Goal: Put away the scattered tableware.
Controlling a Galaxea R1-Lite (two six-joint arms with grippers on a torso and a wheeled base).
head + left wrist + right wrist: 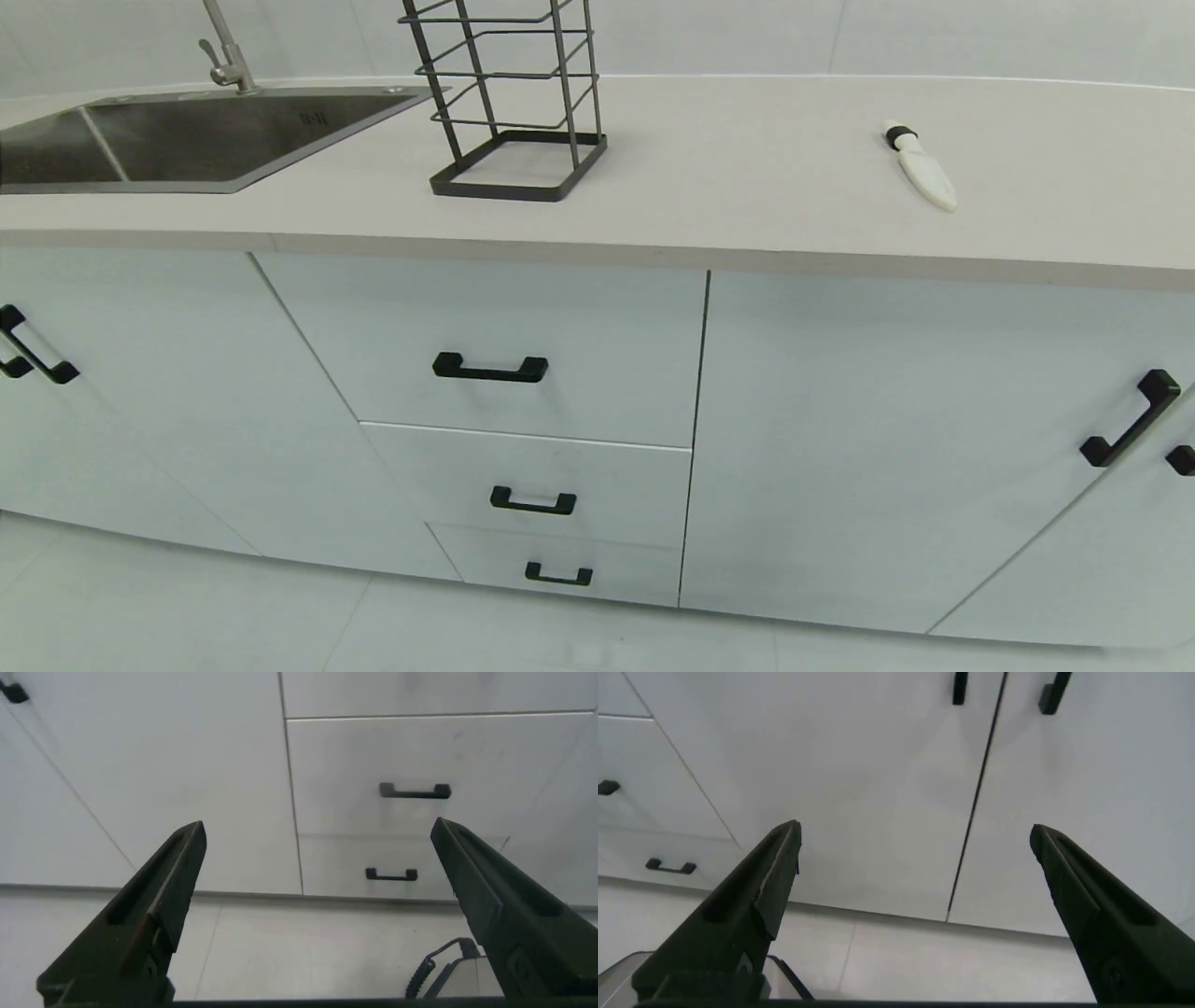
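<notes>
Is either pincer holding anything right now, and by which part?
Nothing is held. The left pincer and right pincer are both open and empty, facing the cabinet fronts; the white utensil lies on the countertop.

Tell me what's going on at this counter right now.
Nothing is being handled yet. The left gripper and right gripper are both open and empty, held low facing the white cabinet fronts. On the countertop, a white utensil with a black band lies toward the right, apart from the black wire rack standing beside the sink.
</notes>
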